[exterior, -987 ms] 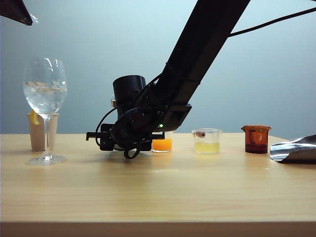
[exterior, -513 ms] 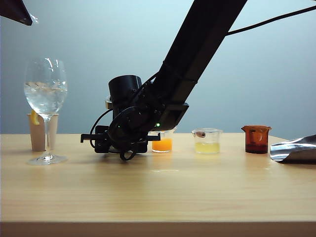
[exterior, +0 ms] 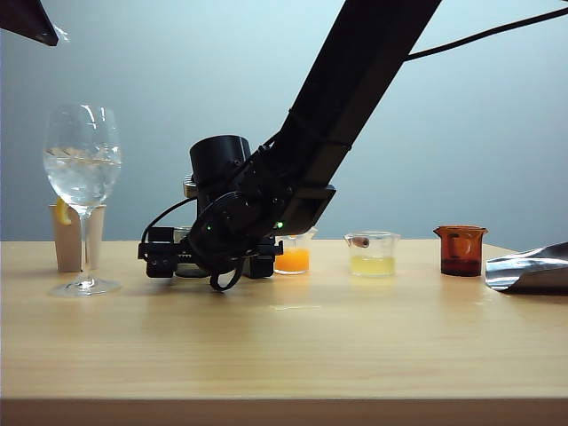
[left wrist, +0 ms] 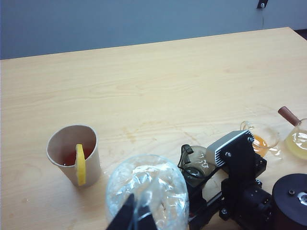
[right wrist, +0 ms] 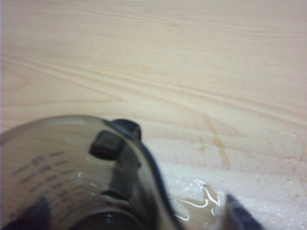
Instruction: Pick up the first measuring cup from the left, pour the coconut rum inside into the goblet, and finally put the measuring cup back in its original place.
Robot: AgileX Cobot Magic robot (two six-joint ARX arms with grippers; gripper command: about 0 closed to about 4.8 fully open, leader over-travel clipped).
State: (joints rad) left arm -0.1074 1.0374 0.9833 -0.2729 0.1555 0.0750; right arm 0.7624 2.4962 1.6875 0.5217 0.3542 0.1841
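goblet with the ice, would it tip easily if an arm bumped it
Probably yes: the goblet carries ice and liquid high in its bowl on a thin stem over a small foot. It looks like thin glass, so likely fragile. The right gripper works close beside it.

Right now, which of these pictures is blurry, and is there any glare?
Right wrist view: the grey measuring cup is soft and out of focus; wet streaks glint. Exterior view: sharp, the right gripper a dark silhouette, highlights on the goblet. Left wrist view: evenly lit; left gripper edges blurred.
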